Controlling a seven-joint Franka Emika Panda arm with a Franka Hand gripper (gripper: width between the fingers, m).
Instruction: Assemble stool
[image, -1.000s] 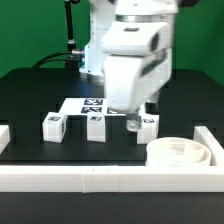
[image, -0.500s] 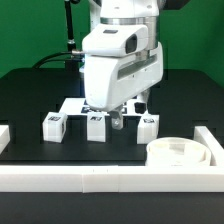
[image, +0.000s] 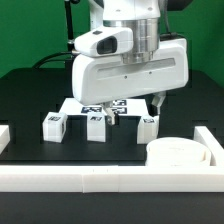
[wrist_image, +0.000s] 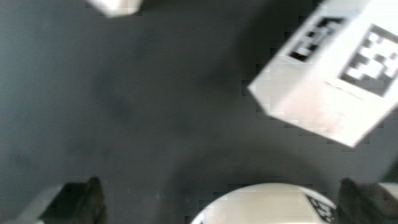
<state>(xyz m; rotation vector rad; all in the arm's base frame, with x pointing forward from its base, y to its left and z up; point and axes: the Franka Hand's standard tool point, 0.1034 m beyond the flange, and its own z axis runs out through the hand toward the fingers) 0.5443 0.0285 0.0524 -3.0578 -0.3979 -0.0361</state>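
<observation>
The arm (image: 125, 65) fills the middle of the scene. Its tool (image: 110, 117) hangs low over the black table (image: 30, 95), just beside the middle leg (image: 96, 127) on the exterior view's right. Whether it touches that leg I cannot tell.

In the wrist view the tool (wrist_image: 222, 203) has its two dark fingers (wrist_image: 79, 200) spread wide, with nothing gripped. A rounded white shape (wrist_image: 276, 205) shows low between them, and I cannot say what it is. A leg block (wrist_image: 329, 75) lies tilted nearby, and its tag is a pattern of black cells on white.

The stool's short white legs stand in a row. The first leg (image: 54, 125) is toward the exterior view's left and the third leg (image: 148, 125) toward its right, each with a square black-and-white tag on top. The seat disc (image: 180, 154) lies near the third leg, against the front rail (image: 90, 179). Behind the legs, the marker board (image: 78, 104) shows its tags, partly hidden by the arm.
</observation>
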